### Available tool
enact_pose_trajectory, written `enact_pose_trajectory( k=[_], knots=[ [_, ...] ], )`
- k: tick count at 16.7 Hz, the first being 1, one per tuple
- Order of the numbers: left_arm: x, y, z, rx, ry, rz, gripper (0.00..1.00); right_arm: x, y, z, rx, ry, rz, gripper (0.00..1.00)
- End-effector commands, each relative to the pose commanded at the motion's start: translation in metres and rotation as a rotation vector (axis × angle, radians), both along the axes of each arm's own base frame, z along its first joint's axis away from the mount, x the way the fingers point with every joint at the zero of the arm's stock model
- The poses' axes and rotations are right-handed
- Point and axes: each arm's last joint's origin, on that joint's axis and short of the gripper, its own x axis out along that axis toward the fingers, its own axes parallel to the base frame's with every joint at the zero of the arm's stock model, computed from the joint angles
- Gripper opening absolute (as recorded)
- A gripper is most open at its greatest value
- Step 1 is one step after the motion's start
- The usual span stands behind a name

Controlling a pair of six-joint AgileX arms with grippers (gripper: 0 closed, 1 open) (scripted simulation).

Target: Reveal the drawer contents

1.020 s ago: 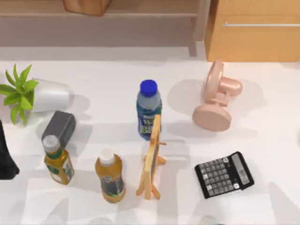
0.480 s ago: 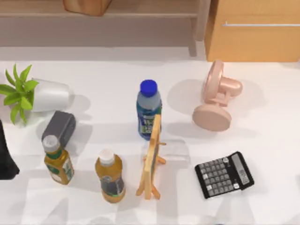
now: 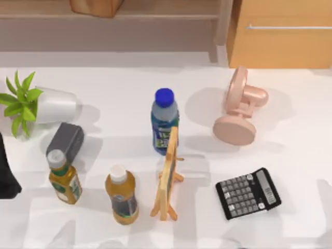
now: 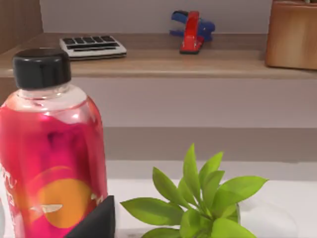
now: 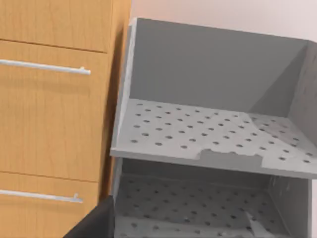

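At the table's far right, drawer shut, apparently untouched.

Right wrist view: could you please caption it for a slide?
Closed orange-tan drawer with silver bar handle beside a grey perforated two-tier rack.

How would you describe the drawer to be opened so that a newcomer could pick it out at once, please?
Look along the table's far edge to the top view's right end, behind the pink fan. The drawer is the orange-tan wooden front there, shut. Its thin horizontal silver bar handle sets it apart from the paler open shelf unit to its left.
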Motion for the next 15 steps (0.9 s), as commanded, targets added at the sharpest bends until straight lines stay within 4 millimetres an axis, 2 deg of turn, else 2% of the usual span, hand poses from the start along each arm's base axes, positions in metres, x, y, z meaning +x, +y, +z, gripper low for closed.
enact_pose_trajectory(
  k=[3, 5, 7, 9, 11, 13, 15],
  knots=[
    [0.000, 0.000, 0.000, 0.000, 0.000, 0.000, 1.00, 0.042, -0.002, -0.004, -0.192, -0.007, -0.005, 1.00],
    [0.000, 0.000, 0.000, 0.000, 0.000, 0.000, 1.00, 0.078, 0.002, -0.015, -0.359, -0.002, -0.010, 1.00],
    [0.000, 0.000, 0.000, 0.000, 0.000, 0.000, 1.00, 0.118, 0.015, -0.033, -0.549, 0.004, -0.015, 1.00],
    [0.000, 0.000, 0.000, 0.000, 0.000, 0.000, 1.00, 0.155, 0.037, -0.057, -0.748, 0.011, -0.018, 1.00],
    [0.000, 0.000, 0.000, 0.000, 0.000, 0.000, 1.00, 0.186, 0.068, -0.084, -0.942, 0.017, -0.019, 1.00],
    [0.000, 0.000, 0.000, 0.000, 0.000, 0.000, 1.00, 0.208, 0.103, -0.112, -1.117, 0.021, -0.020, 1.00],
    [0.000, 0.000, 0.000, 0.000, 0.000, 0.000, 1.00, 0.221, 0.138, -0.138, -1.261, 0.023, -0.021, 1.00]
  ],
)
